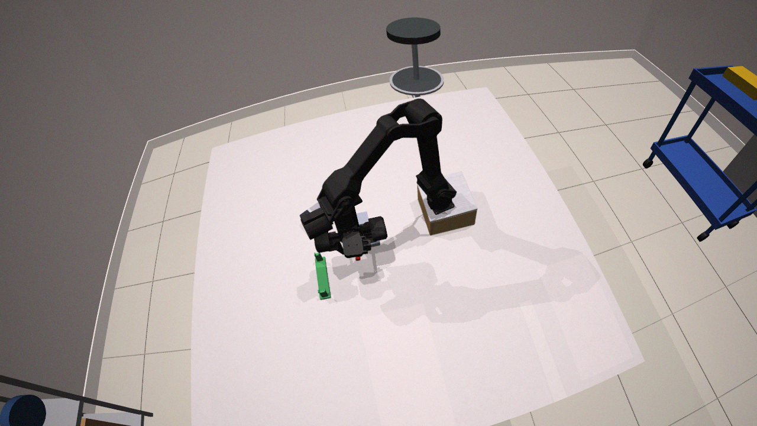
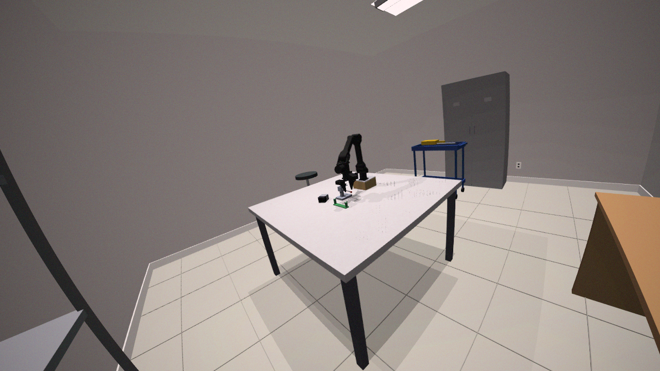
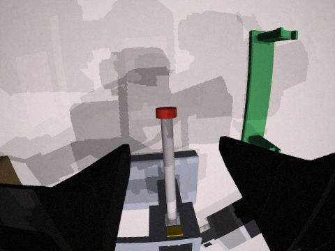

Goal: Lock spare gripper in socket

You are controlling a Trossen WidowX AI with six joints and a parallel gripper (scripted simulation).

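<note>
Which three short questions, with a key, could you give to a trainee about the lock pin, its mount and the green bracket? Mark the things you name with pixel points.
1. True or false: the lock pin (image 3: 169, 164) passes through the mount's (image 3: 188, 174) socket.
2. Which colour is the pin's head (image 1: 358, 258) (image 3: 166, 113)? A) blue B) red C) green
3. Fill in: the gripper's fingers stand ____, with nothing held between them; the green bracket (image 1: 322, 276) (image 2: 341, 204) (image 3: 261, 84) lies on the table (image 1: 254, 339) (image 2: 323, 235).

Key: 1 true; 2 B; 3 apart
</note>
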